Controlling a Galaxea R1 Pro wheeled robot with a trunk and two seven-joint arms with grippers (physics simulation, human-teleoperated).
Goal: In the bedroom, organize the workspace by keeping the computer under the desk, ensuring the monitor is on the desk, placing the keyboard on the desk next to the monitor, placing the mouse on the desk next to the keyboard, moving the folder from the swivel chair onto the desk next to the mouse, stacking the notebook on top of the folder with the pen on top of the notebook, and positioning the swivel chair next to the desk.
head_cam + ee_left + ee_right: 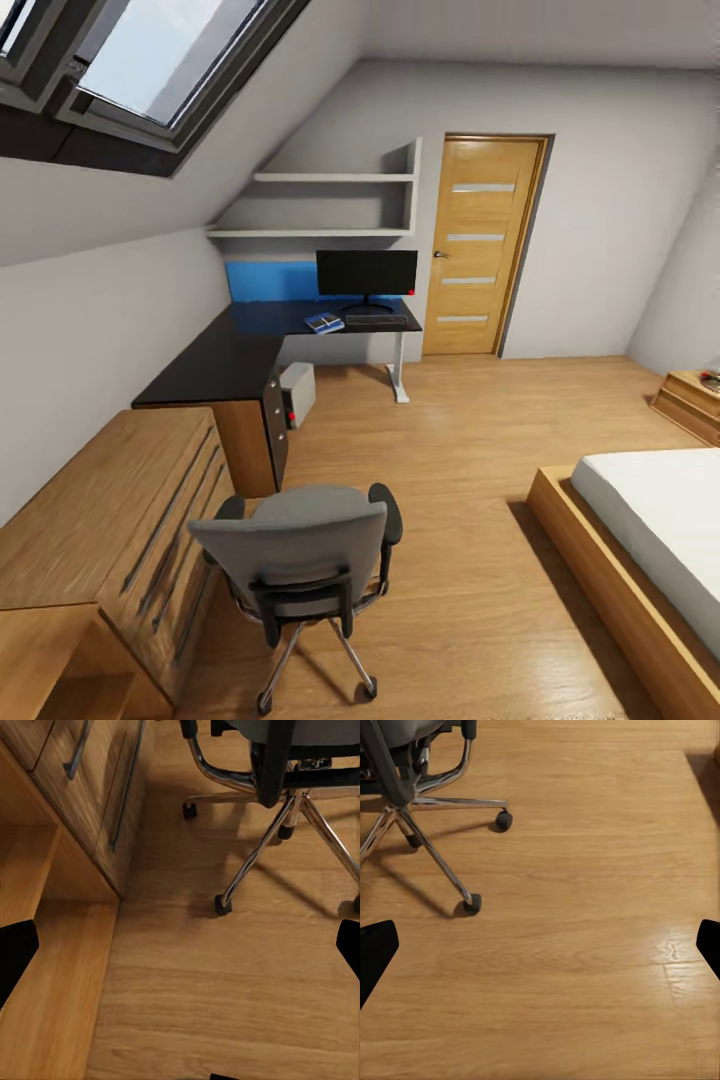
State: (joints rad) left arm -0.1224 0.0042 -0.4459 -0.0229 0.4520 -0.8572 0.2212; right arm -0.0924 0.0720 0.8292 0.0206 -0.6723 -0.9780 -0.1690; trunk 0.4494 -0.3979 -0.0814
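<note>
Nearest, each wrist view looks down on bare wood floor [585,945]; the left end effector [180,945] and right end effector [540,952] both have their dark fingertips spread wide apart, holding nothing. The swivel chair [300,550] stands at 6 o'clock in the head view, its back toward the camera, just beside the light-wood drawer chest [120,520]. Farther off, at 12 o'clock, the table [250,345] carries the monitor [366,273], with the keyboard [376,321] in front and a blue book-like item [323,322] at its 9 o'clock. The computer [298,392] sits under the table. No readable writing anywhere. A bed [650,540] lies at 4 o'clock, a door [485,245] at 1 o'clock.
</note>
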